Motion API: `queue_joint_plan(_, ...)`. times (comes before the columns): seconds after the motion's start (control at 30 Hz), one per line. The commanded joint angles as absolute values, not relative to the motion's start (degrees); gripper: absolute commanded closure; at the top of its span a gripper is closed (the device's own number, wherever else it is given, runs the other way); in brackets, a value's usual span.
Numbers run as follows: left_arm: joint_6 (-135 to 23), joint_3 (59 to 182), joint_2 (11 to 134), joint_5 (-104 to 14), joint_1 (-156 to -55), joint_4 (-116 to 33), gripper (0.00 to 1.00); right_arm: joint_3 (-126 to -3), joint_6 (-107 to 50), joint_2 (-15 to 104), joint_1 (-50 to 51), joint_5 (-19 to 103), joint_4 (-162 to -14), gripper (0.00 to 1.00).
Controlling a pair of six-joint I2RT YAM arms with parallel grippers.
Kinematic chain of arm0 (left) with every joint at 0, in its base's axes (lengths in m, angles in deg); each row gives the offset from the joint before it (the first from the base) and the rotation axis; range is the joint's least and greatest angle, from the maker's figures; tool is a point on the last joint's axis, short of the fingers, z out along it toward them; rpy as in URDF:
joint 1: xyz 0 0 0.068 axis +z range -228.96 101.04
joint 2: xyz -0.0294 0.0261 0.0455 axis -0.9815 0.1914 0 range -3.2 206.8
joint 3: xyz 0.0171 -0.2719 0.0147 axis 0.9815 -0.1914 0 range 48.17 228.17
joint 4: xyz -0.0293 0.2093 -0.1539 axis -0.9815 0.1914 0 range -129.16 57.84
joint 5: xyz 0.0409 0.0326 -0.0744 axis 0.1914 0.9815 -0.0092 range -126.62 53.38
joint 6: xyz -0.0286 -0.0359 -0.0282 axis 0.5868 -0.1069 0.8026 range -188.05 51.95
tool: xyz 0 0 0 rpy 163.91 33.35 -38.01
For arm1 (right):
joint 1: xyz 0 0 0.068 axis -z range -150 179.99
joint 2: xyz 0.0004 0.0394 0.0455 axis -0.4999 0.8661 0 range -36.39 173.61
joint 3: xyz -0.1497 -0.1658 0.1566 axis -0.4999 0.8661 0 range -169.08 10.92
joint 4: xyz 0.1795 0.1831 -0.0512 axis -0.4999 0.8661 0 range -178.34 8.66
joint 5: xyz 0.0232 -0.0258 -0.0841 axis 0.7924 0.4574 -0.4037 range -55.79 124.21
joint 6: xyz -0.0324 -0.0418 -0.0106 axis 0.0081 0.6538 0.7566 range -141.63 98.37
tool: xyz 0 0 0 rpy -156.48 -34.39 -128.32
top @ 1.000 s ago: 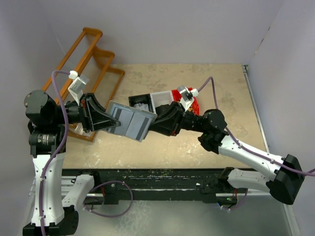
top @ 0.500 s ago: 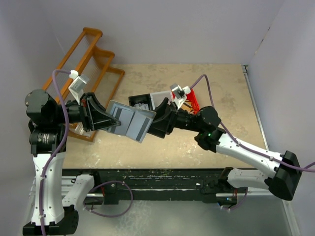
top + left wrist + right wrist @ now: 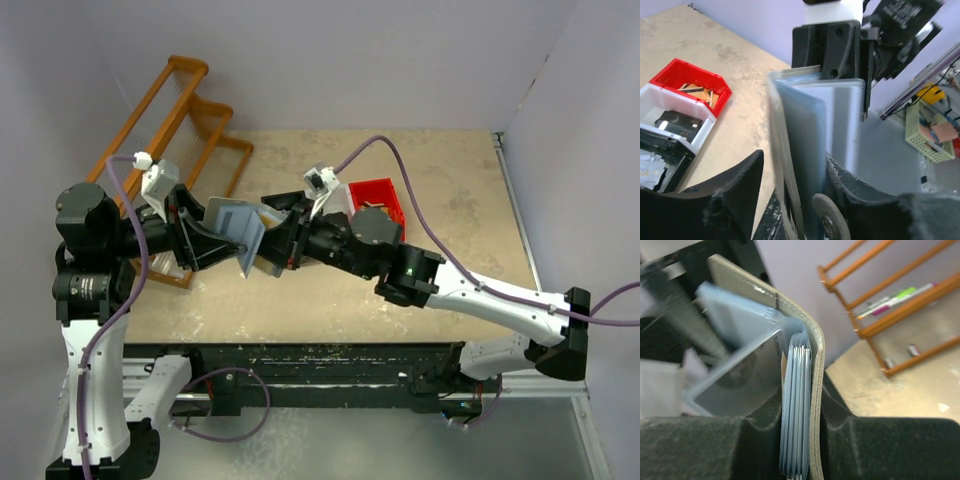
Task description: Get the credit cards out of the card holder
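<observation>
The slate-grey card holder hangs above the table between both grippers, folded into a narrow V. My left gripper is half open around its left part. In the left wrist view the holder stands on edge between the fingers, with a thin gap beside the left finger. My right gripper is shut on the other leaf. In the right wrist view the grey cover and a stack of pale card edges sit clamped between the pads. A pale inner panel splays out to the left.
Three small bins stand side by side on the table behind the holder: red, white, and black. The black one holds pale flat pieces. An orange wooden rack stands at the back left. Grey walls close in the sides.
The right arm reached further left and rolled. The holder went from spread open and nearly flat to folded up on edge between the grippers. The left wrist also turned.
</observation>
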State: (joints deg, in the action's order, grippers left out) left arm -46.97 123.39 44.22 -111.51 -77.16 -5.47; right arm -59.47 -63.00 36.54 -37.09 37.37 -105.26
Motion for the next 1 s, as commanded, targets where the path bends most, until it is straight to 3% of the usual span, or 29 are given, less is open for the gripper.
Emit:
queue_joint_plan(0.0, -61.4, 125.2, 43.9, -106.3, -77.5, 3.0, 0.42, -71.0, -58.7, 41.4, -42.2, 18.1, -87.4, 1.00)
queue_joint_plan(0.07, -61.3, 124.9, 43.5, -107.2, -77.4, 2.7, 0.36, -74.7, -57.7, 43.5, -43.4, 14.8, -83.8, 1.00)
queue_joint_plan(0.3, -62.5, 127.5, 41.7, -99.7, -77.5, 2.3, 0.29, -76.7, -57.5, 43.4, -44.2, 4.6, -76.8, 1.00)
queue_joint_plan(0.47, -59.9, 121.8, 39.2, -106.2, -77.5, -1.5, 0.23, -77.6, -58.0, 42.2, -44.5, 3.8, -74.6, 1.00)
queue_joint_plan(0.73, -63.1, 119.1, 39.3, -105.1, -77.5, 1.8, 0.28, -84.1, -58.2, 46.3, -46.8, 2.0, -70.6, 1.00)
queue_joint_plan(0.97, -64.0, 118.9, 39.0, -102.2, -77.5, 3.5, 0.46, -76.1, -55.9, 39.7, -46.9, 8.2, -80.7, 1.00)
